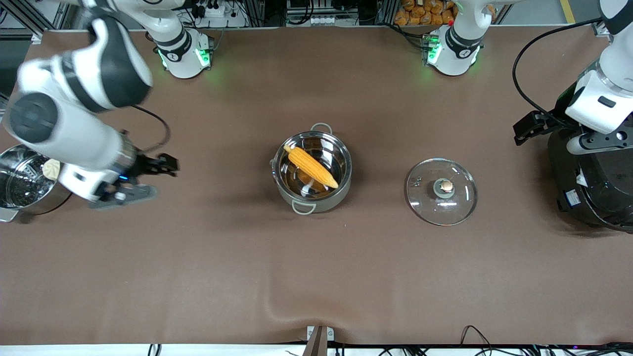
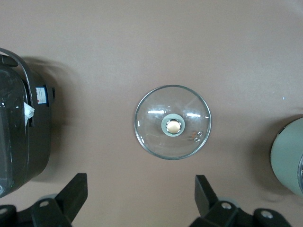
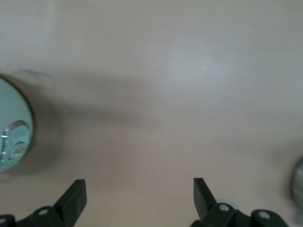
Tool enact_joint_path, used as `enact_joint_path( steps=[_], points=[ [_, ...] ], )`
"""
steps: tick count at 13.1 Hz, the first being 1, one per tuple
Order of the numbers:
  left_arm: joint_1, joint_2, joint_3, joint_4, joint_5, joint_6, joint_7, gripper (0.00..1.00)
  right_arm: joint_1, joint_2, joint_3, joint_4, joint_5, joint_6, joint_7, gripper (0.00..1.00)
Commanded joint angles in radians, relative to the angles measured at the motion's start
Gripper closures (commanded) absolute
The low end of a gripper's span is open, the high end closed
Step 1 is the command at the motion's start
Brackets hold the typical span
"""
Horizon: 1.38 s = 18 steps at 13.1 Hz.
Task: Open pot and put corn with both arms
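Lid (image 1: 441, 191) laid on the worktop (image 1: 316, 277); corn (image 1: 311, 166) seated in the pot (image 1: 311, 171).
Lid lies at the pot's 3 o'clock (clear of the opening); left gripper (image 2: 141, 197) and right gripper (image 3: 140, 198) are held wide open, empty.

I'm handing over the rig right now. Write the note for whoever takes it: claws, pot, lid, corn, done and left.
Left claw: open, empty, beside the big black rice cooker.
Right claw: open, empty, beside the perforated steel pot.
Round shiny stainless-steel pot: open, mid-table.
Yellow-orange corn cob: in it.
Clear glass lid: flat on the table, toward the left arm's end.
Done: both steps. Left: nothing.
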Motion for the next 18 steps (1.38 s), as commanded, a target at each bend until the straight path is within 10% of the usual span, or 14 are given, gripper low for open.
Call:
enact_joint_path(
  steps=[1, 5, 18],
  points=[
    [0.005, -0.024, 0.006, -0.008, -0.024, 0.0, 0.027, 0.0, -0.061, -0.155, -0.074, -0.089, 0.081, -0.045, -0.017, 0.0],
    [0.005, -0.026, 0.007, 0.007, -0.022, -0.012, 0.027, 0.0, -0.001, -0.263, -0.28, -0.092, 0.139, -0.113, -0.166, 0.0],
    [0.007, -0.014, 0.007, 0.041, -0.017, -0.03, 0.025, 0.0, -0.007, -0.314, -0.308, -0.076, 0.138, -0.156, -0.112, 0.0]
  ],
)
